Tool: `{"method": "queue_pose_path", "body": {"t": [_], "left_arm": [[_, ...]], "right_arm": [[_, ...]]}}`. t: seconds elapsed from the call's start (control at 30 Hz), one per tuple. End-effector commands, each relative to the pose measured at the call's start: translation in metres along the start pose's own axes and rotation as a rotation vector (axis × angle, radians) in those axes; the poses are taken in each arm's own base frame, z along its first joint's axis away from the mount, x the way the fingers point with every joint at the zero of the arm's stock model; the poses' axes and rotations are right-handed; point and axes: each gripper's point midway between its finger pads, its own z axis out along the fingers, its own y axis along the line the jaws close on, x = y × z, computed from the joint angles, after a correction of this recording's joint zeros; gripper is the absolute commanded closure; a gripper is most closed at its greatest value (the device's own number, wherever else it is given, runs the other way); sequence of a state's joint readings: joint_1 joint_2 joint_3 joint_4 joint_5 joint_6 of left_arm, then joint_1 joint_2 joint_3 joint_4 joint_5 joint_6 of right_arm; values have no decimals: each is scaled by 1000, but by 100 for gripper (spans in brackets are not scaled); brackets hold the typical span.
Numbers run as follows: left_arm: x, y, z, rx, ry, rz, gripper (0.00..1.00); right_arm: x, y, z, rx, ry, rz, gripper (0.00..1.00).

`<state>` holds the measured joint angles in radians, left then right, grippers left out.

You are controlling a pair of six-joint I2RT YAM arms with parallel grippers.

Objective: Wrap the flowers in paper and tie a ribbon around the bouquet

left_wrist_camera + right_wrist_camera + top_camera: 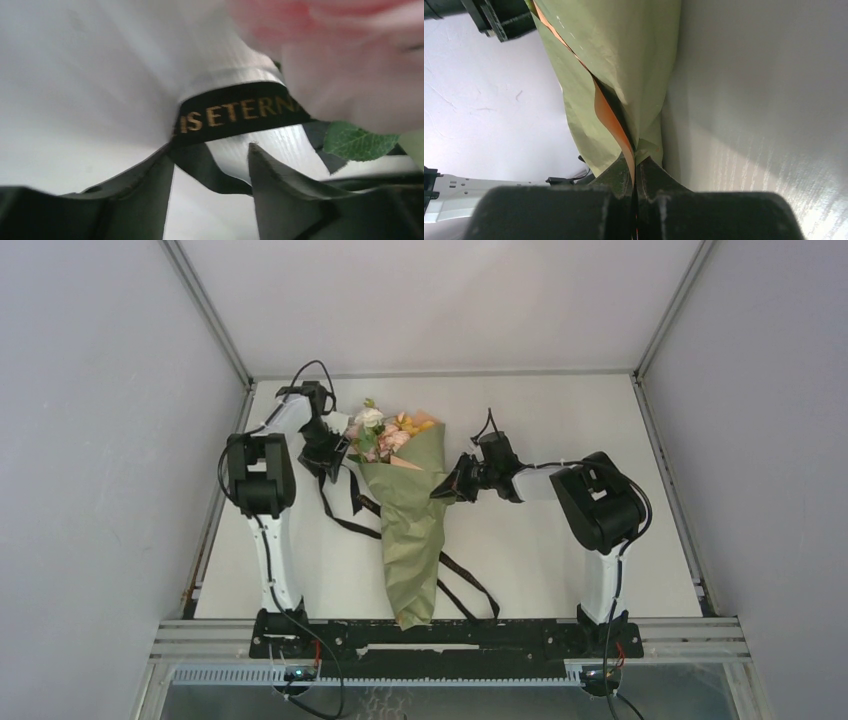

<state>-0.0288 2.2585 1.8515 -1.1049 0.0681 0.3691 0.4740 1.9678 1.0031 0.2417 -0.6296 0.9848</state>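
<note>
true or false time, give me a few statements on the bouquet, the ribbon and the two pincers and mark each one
1. The right pincer is shut on the edge of the paper. True.
2. The flowers of the bouquet point toward the arm bases. False: they lie at the far end, and the tapered tip is nearest the bases.
3. The ribbon carries gold lettering. True.
4. The left pincer is clamped on the ribbon. False: its fingers stand apart, with the ribbon loose between and beyond them.
5. The ribbon is tied in a bow around the bouquet. False: it trails loose on the table on both sides of the bouquet.
</note>
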Motion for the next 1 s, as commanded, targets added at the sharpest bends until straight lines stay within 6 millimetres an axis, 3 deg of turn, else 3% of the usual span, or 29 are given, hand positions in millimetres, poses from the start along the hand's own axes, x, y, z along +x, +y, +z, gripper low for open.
{"method": "queue_pose_path", "body": {"t": [0.0, 0.03, 0.1, 0.13, 0.17, 0.23, 0.33, 0.47, 0.53, 0.6, 0.67, 0.73, 0.83, 0.97], "left_arm": [[31, -41, 4, 180, 86, 24, 47], [33, -42, 3, 180, 82, 28, 56], [38, -43, 2, 184, 88, 25, 90], [39, -44, 1, 193, 75, 16, 99], [39, -46, -2, 210, 49, 4, 100], [29, -52, -26, 246, -74, -25, 100], [16, -90, -95, 367, -344, 39, 100], [40, -177, -188, 483, -547, 382, 100], [55, -222, -215, 522, -606, 556, 100], [60, -263, -229, 563, -668, 699, 100], [57, -297, -226, 646, -691, 746, 100], [34, -318, -208, 724, -676, 645, 100], [-12, -312, -140, 690, -540, 413, 100], [-24, -305, -74, 724, -366, 196, 100]], "right_arm": [[-14, 5, -7, -15, -46, -38, 100], [-14, 6, -6, -18, -47, -38, 100], [-14, 5, -5, -22, -46, -33, 100], [-14, 5, -5, -22, -45, -32, 100], [-12, 4, -4, -17, -40, -31, 100], [-9, 1, -2, -3, -36, -40, 100], [-6, -1, -1, 13, -36, -54, 100], [-8, -1, -1, 12, -46, -55, 100], [-9, 0, 0, 11, -49, -57, 100], [-9, -2, 0, 16, -49, -56, 100], [-8, -4, 0, 25, -49, -57, 100], [-6, -5, 0, 34, -47, -63, 100], [-5, -4, -4, 46, -49, -70, 100], [-8, 4, -12, 22, -83, -49, 100]]}}
